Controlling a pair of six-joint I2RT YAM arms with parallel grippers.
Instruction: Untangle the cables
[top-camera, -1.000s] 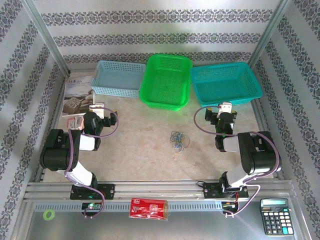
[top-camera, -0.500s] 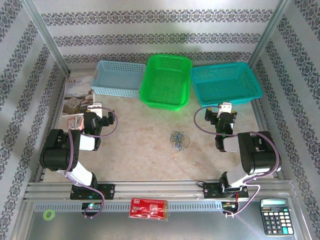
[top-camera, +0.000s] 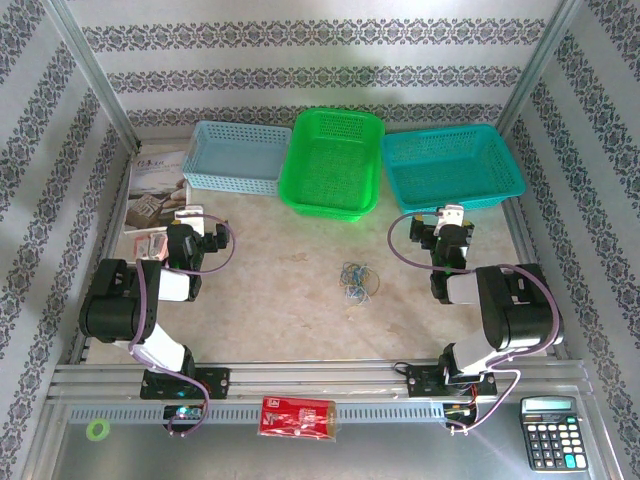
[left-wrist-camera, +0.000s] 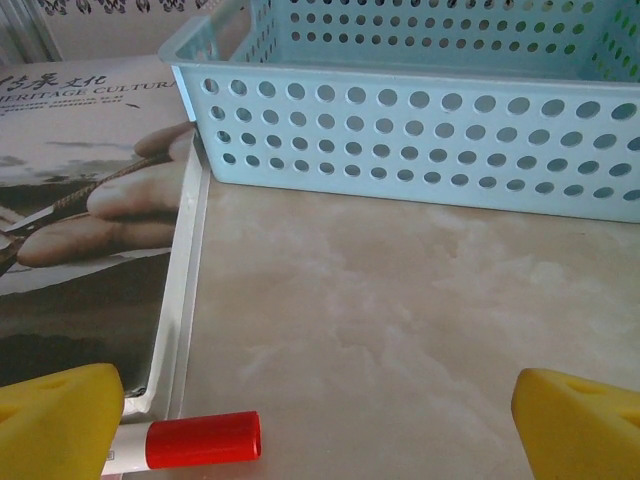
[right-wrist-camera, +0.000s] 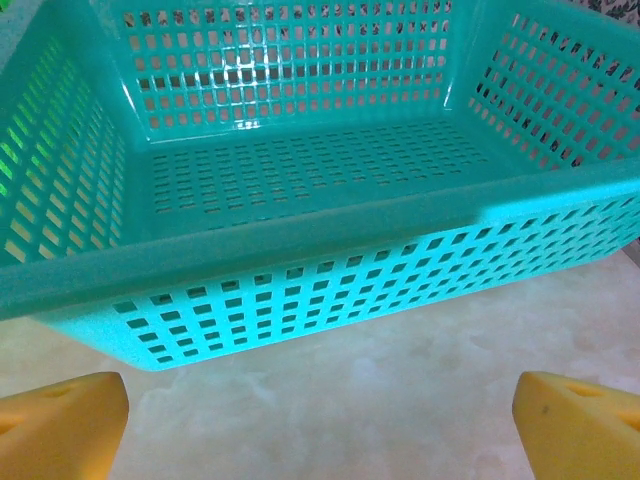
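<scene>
A small clump of thin curly cables (top-camera: 358, 280) in pale blue, tan and green lies on the marbled table middle. My left gripper (top-camera: 189, 217) is at the table's left, far from the clump, open, its yellow fingertips (left-wrist-camera: 58, 420) wide apart over bare table. My right gripper (top-camera: 452, 215) is at the right, just in front of the teal basket, open too, with yellow fingertips (right-wrist-camera: 60, 420) spread and nothing between them. Neither gripper touches the cables.
Three baskets line the back: pale blue (top-camera: 235, 156), green (top-camera: 335, 160), teal (top-camera: 450, 165). A magazine (left-wrist-camera: 85, 200) lies at the left edge, with a red-capped marker (left-wrist-camera: 195, 440) by the left fingers. A red pack (top-camera: 298, 416) and calculator (top-camera: 555, 432) sit in front.
</scene>
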